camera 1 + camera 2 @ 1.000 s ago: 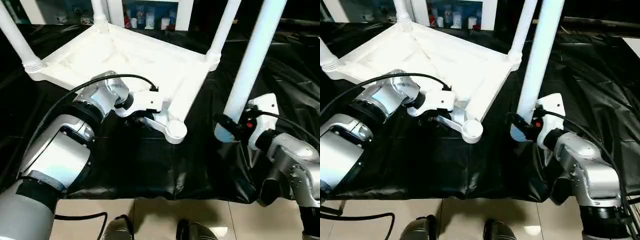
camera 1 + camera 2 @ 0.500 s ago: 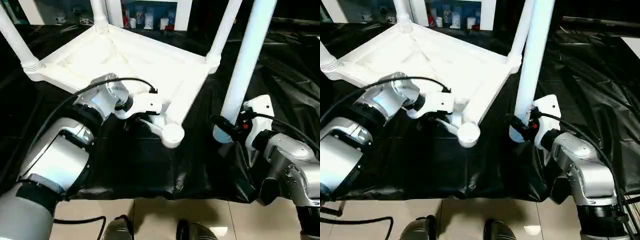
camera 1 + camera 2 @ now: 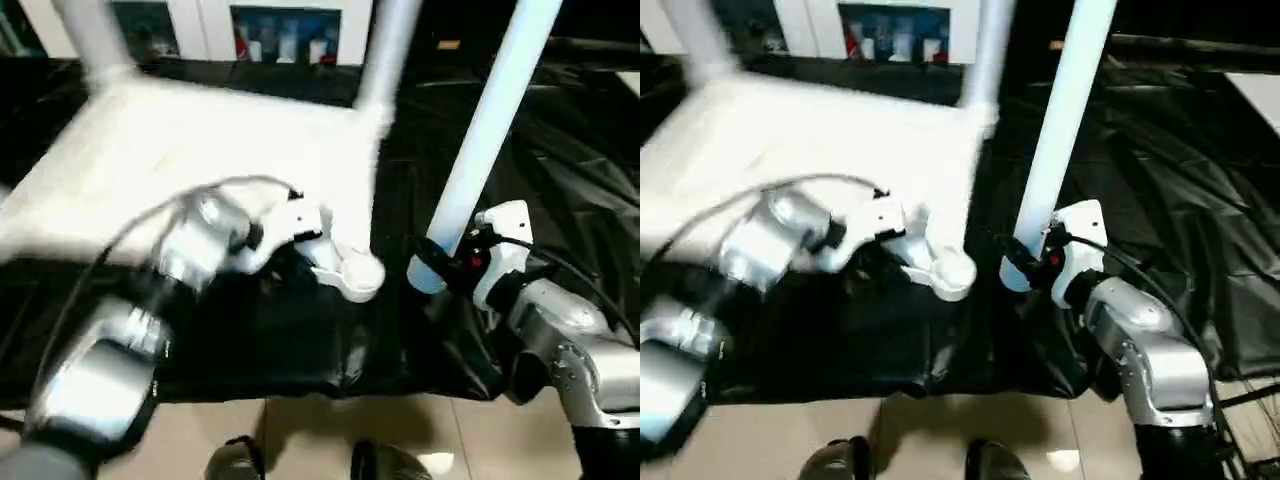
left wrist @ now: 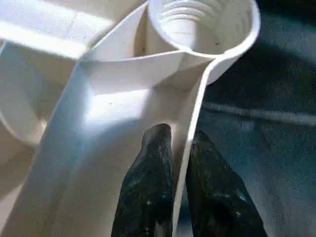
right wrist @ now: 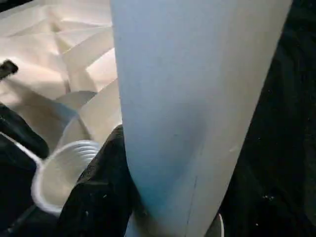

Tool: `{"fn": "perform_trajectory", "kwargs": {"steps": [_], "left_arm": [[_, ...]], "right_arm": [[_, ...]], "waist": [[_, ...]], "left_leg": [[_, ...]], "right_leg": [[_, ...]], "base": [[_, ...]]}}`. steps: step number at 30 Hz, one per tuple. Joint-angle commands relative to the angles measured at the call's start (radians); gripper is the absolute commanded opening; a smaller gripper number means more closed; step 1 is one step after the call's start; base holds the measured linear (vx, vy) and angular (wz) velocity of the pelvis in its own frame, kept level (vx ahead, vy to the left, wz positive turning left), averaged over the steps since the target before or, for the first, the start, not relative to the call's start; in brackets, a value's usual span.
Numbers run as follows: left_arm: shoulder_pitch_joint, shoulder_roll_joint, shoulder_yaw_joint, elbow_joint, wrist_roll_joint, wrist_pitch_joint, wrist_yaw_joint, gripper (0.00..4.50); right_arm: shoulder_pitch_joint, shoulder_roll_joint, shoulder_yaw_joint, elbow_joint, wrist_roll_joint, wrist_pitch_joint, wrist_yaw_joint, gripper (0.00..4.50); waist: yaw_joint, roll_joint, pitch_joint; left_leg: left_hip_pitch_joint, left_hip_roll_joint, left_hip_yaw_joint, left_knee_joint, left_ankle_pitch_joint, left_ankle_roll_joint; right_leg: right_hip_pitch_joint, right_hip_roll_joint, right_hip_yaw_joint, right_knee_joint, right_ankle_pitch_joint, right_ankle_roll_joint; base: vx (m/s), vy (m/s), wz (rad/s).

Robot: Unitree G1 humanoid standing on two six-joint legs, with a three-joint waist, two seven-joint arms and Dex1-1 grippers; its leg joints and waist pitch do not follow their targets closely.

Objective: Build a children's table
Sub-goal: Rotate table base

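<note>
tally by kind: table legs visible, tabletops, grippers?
Table legs: 3 (held leg, two fitted legs)
Tabletop: 1
Grippers: 2 (left gripper, right gripper)
Total: 6

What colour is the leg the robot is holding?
White, a little bluish; the leg shows best in the right eye view.
</note>
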Motion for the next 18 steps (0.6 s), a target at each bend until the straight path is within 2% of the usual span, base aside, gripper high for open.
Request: {"fn": "perform_trajectory", "kwargs": {"steps": [1,2,4,5,6,7,11,12,13,15,18], "left_arm": [[0.049,-0.002,0.011,-0.026,-0.002,0.066,0.043,0.24],[0.068,-0.005,0.010,-0.054,0.000,0.078,0.051,0.21],[0.092,-0.005,0.003,-0.089,0.006,0.091,0.066,0.10],[0.108,-0.009,0.004,-0.113,0.005,0.101,0.080,0.10],[0.148,-0.023,0.012,-0.175,-0.005,0.108,0.122,0.06],[0.152,-0.025,0.014,-0.182,-0.006,0.110,0.127,0.02],[0.178,-0.033,0.027,-0.202,-0.013,0.008,0.171,0.02],[0.183,-0.035,0.031,-0.200,-0.011,-0.031,0.188,0.01],[0.186,-0.046,0.047,-0.183,-0.029,-0.107,0.199,0.01],[0.185,-0.061,0.079,-0.174,-0.068,-0.168,0.214,0.47],[0.182,-0.039,0.064,-0.177,-0.068,-0.200,0.197,0.69]], "right_arm": [[-0.001,-0.002,-0.009,-0.004,0.011,-0.002,-0.009,1.88],[-0.001,0.003,-0.010,-0.003,0.015,0.000,-0.010,1.88],[-0.002,0.007,-0.011,-0.002,0.017,0.000,-0.012,1.88],[-0.002,0.009,-0.010,-0.001,0.016,0.000,-0.012,1.88],[-0.003,0.014,-0.007,0.001,0.014,-0.001,-0.014,1.88],[-0.003,0.014,-0.007,0.002,0.014,-0.001,-0.014,1.88],[-0.003,0.017,-0.006,-0.001,0.012,0.001,-0.013,1.88],[-0.003,0.017,-0.006,-0.001,0.011,0.000,-0.013,1.88],[-0.003,0.016,-0.007,0.000,0.011,0.000,-0.011,1.88],[-0.002,0.009,-0.008,0.003,0.010,-0.002,-0.004,1.88],[-0.003,0.001,-0.009,0.011,0.004,-0.007,0.006,1.88]], "waist": [[0.011,-0.014,-0.098],[0.010,-0.020,-0.098],[0.009,-0.018,-0.100],[0.009,-0.019,-0.099],[0.007,-0.024,-0.105],[0.008,-0.023,-0.104],[0.009,-0.026,-0.105],[0.008,-0.031,-0.108],[0.008,-0.031,-0.110],[0.012,-0.029,-0.112],[0.016,-0.027,-0.116]], "left_leg": [[0.014,0.018,-0.003,-0.060,-0.141,0.060],[0.014,0.017,-0.003,-0.061,-0.140,0.059],[0.015,0.017,-0.003,-0.061,-0.143,0.056],[0.016,0.016,-0.002,-0.061,-0.144,0.057],[0.015,0.018,-0.003,-0.060,-0.138,0.056],[0.014,0.018,-0.003,-0.060,-0.133,0.057],[0.013,0.013,-0.002,-0.060,-0.151,0.058],[0.013,0.013,-0.002,-0.060,-0.156,0.052],[0.015,0.013,-0.001,-0.059,-0.153,0.051],[0.017,0.012,0.001,-0.057,-0.156,0.052],[0.018,0.016,0.001,-0.056,-0.145,0.057]], "right_leg": [[0.073,-0.063,0.043,-0.064,-0.190,-0.242],[0.072,-0.062,0.043,-0.066,-0.202,-0.230],[0.069,-0.061,0.045,-0.066,-0.199,-0.219],[0.067,-0.059,0.044,-0.068,-0.203,-0.215],[0.071,-0.059,0.044,-0.062,-0.188,-0.214],[0.070,-0.059,0.044,-0.061,-0.178,-0.216],[0.067,-0.055,0.044,-0.070,-0.217,-0.191],[0.069,-0.055,0.043,-0.070,-0.233,-0.178],[0.067,-0.055,0.044,-0.070,-0.238,-0.172],[0.064,-0.055,0.046,-0.071,-0.236,-0.171],[0.061,-0.054,0.046,-0.066,-0.200,-0.182]], "base": [[0.000,0.000,0.00],[0.000,0.000,0.00],[0.000,0.000,0.00],[0.000,0.000,0.00],[0.000,0.000,0.00],[0.000,0.000,0.00],[0.000,0.000,0.00],[0.000,0.000,0.00],[0.000,0.000,0.00],[0.000,0.000,0.00],[0.000,0.000,0.00]]}}
